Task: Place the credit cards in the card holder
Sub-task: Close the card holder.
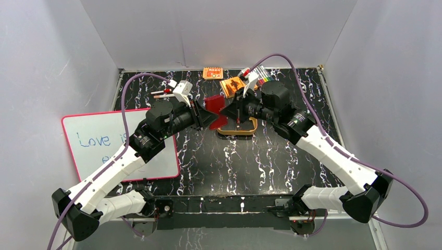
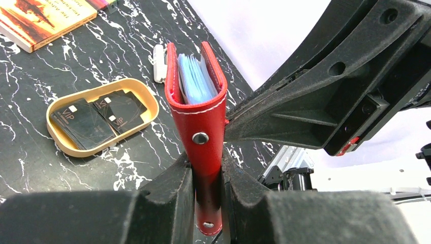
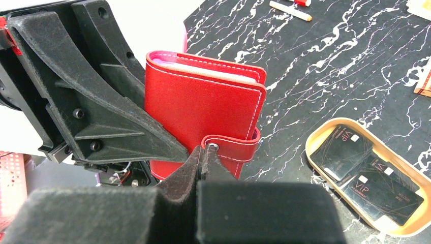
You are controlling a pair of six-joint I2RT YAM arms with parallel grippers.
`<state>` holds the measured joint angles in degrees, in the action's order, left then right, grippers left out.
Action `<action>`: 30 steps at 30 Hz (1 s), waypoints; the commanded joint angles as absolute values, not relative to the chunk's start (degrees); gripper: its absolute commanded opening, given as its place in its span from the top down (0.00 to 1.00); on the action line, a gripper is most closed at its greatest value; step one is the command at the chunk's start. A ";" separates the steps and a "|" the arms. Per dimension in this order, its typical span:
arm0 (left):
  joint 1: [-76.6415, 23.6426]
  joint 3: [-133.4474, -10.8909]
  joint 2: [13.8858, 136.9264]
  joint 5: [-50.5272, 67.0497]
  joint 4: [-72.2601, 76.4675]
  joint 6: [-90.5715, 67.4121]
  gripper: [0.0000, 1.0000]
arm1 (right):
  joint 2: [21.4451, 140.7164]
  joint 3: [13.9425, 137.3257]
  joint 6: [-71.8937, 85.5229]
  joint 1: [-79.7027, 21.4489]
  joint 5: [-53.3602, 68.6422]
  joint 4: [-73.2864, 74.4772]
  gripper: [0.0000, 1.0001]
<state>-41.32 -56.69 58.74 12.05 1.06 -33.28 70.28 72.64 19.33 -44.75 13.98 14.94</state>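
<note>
The card holder (image 1: 213, 107), a red folded wallet, is held above the table between both arms. My left gripper (image 2: 207, 168) is shut on its lower spine, and bluish sleeves show at its open top edge (image 2: 195, 81). My right gripper (image 3: 202, 155) is shut on the wallet's snap tab (image 3: 234, 150), which still lies across the cover (image 3: 203, 107). Black credit cards (image 2: 81, 122) (image 2: 119, 109) lie in a tan oval tray (image 2: 49, 118) on the table. They also show in the right wrist view (image 3: 340, 152) (image 3: 386, 190).
A pink-framed whiteboard (image 1: 120, 146) lies at the left. Orange printed packets (image 1: 212, 73) (image 1: 232, 85) sit at the back edge. The tray's rim (image 1: 237, 134) lies just below the grippers. A pencil-like stick (image 3: 289, 10) lies on the marbled black table.
</note>
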 commanded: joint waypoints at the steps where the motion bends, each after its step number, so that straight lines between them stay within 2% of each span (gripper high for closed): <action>1: -45.77 -59.01 57.40 33.40 16.54 -38.25 1.00 | 74.00 73.91 19.78 -47.00 16.31 9.93 1.00; 21: -49.41 -60.66 58.36 34.92 17.91 -37.52 1.00 | 75.86 75.40 19.43 -47.98 16.36 10.86 1.00; 29: -49.83 -60.26 57.02 28.54 12.45 -33.15 1.00 | 74.33 74.93 19.14 -48.09 16.27 10.99 1.00; 30: -49.83 -59.89 56.63 26.42 11.15 -32.30 1.00 | 73.70 74.77 19.22 -48.09 16.90 10.94 0.97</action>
<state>-42.48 -56.71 59.66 10.92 1.69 -32.34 71.31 74.48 18.98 -45.06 12.93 18.31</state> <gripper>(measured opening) 0.160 0.011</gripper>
